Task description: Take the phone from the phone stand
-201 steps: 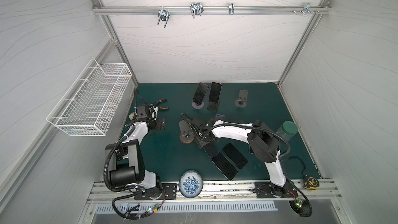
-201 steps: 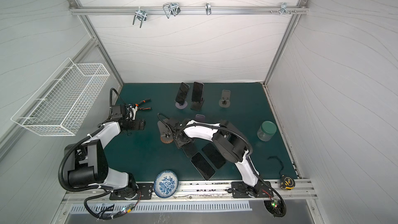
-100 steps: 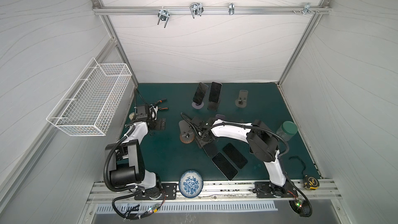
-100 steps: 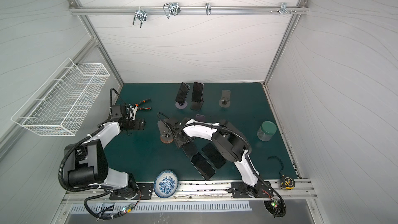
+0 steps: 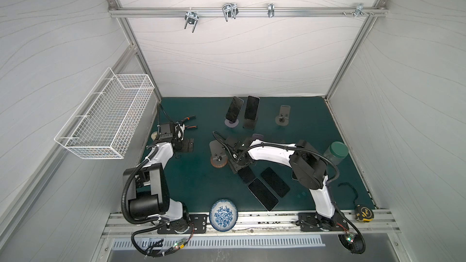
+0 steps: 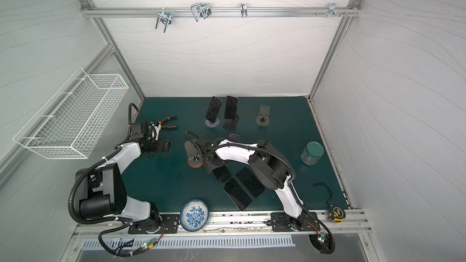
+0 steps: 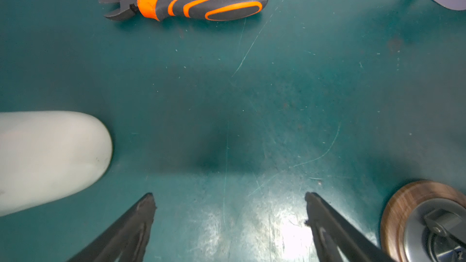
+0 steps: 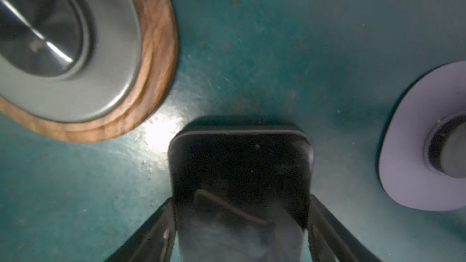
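black phone (image 8: 239, 172) lies flat on the mat (image 8: 252, 59) just beside the wood-rimmed stand (image 8: 75, 46), flanked by the right gripper (image 8: 241, 199); whether it pinches is unclear. left gripper (image 7: 229, 194), well apart from that stand, gapes open. jar (image 5: 336, 153), farther off, is lidded.

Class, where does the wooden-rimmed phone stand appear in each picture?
Top view: wooden-rimmed stand in the middle of the green mat.
Top view: same place.
Left wrist: cut off in a corner.
Right wrist: large, cut off, beside the phone.
Shared landmark: green mat.
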